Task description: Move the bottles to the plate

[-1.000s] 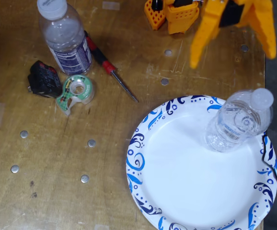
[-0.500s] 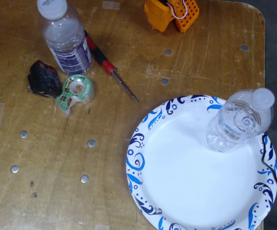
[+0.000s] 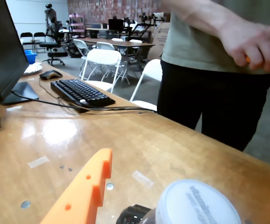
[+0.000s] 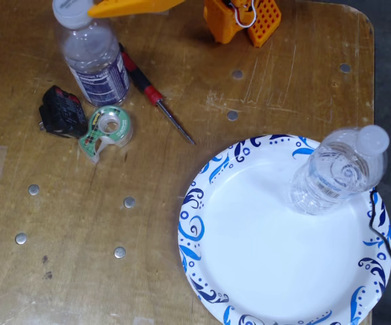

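1. In the wrist view, one orange finger (image 3: 86, 191) juts up from the bottom edge, and the white cap (image 3: 198, 205) of a bottle sits just to its right, low in the picture. Only that one finger shows, so I cannot tell from here how wide the fingers stand. Nothing is between finger and cap but bare counter (image 3: 139, 140) and a black object at the bottom edge; they look near but apart. A keyboard lies on the far part of the counter, and a person (image 3: 209, 60) stands beyond the counter.

2. In the fixed view, the plate (image 4: 249, 271) lies at the lower right of the counter. The pale-label bottle (image 4: 337, 169) stands upright on the plate, near its upper right rim, so that half of the task looks done.

3. The blue-label bottle (image 4: 94, 54) stands upright on the bare counter, well apart from the plate, toward the upper left. An orange finger tip (image 4: 131, 7) reaches in from the top edge and ends just beside this bottle's cap; whether it touches is unclear. The second finger is out of the picture, so the opening cannot be judged here either.

4. Near this bottle, on the side toward the plate, lie a red-handled screwdriver (image 4: 151, 91), a tape dispenser (image 4: 107, 128) and a small black block (image 4: 61, 112).

5. The step in hand seems to be the approach to the second bottle. Next, the fingers probably need to straddle its body below the cap, close, lift clear of the screwdriver, and carry it to a free part of the plate away from the standing bottle.
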Controlling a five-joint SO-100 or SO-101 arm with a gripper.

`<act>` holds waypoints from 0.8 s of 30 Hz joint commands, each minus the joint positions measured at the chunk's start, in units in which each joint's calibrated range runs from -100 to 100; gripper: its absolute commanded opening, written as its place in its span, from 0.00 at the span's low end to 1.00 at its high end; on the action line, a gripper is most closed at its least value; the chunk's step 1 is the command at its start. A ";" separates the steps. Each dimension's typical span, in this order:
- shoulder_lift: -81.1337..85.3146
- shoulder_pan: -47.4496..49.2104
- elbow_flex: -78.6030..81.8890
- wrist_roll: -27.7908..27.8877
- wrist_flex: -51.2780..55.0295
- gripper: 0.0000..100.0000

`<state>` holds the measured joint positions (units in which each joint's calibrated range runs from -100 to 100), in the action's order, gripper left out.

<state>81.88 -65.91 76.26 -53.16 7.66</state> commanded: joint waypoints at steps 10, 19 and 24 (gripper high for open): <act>-2.62 -2.72 4.10 -0.30 -2.44 0.45; -3.38 -4.98 3.92 -0.30 -2.44 0.44; -7.76 -4.98 2.57 -0.30 -4.09 0.44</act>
<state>76.17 -70.28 80.94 -53.27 5.36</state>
